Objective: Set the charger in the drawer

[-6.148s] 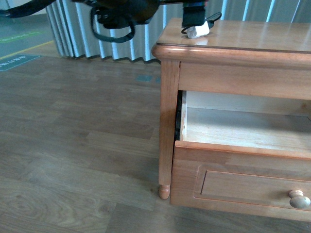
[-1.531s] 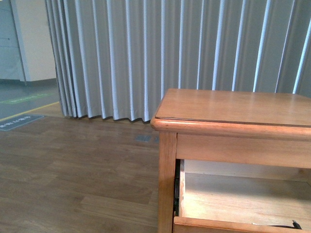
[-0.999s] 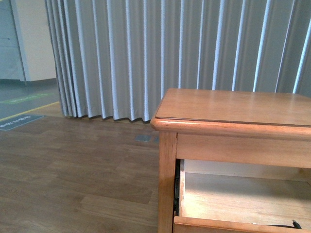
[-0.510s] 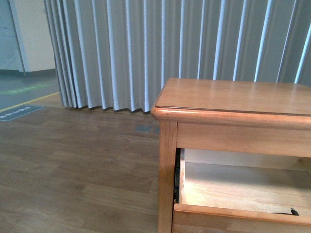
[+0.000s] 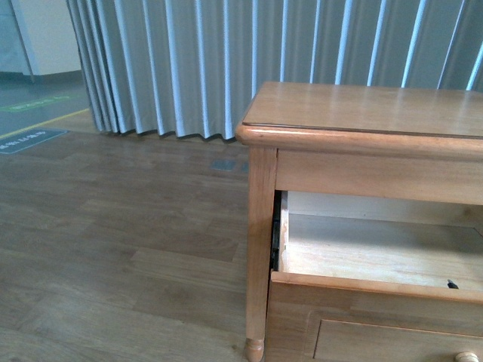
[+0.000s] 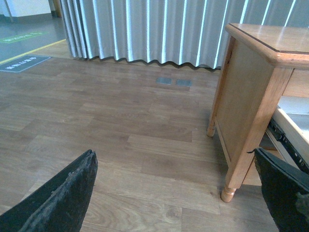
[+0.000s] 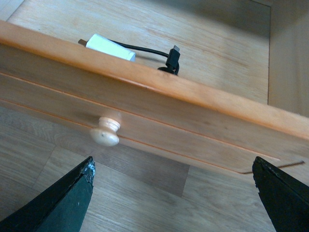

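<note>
Charger (image 7: 110,47): white, black cable attached, lying on the pale floor of the open drawer (image 7: 145,82), just behind its front edge, above the round knob (image 7: 106,131).
Right gripper (image 7: 171,193): outside the drawer front, apart from the charger; fingers spread wide, holding nothing.
Left gripper (image 6: 174,193): wide open, empty, over the wooden floor (image 6: 120,130) beside the cabinet (image 6: 251,92).

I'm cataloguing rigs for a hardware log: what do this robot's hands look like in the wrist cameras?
Only finger tips show. The left hand has dark grey-black wedge-shaped fingers with a rough, scuffed surface. The right hand has black, similarly tapered fingers with a chipped pale edge. No cables or markings are visible.
</note>
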Tool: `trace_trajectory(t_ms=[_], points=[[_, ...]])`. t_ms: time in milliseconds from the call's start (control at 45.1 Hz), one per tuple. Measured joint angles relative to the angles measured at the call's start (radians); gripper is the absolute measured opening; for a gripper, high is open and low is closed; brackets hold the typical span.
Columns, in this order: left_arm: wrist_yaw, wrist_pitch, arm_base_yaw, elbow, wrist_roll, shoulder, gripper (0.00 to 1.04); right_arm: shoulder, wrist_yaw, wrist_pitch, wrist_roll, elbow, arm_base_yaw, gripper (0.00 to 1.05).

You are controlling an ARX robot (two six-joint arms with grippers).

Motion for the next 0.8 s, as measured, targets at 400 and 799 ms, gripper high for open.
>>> trace_trajectory(t_ms=[400, 799], points=[[0.000, 0.000, 0.000, 0.000, 0.000, 0.000, 0.99, 0.381, 0.063, 0.270, 0.044, 0.131, 0.047, 0.96], [0.000, 0.000, 0.000, 0.000, 0.000, 0.000, 0.99, 0.697, 0.146, 0.518, 0.087, 0.351, 0.078, 0.96]])
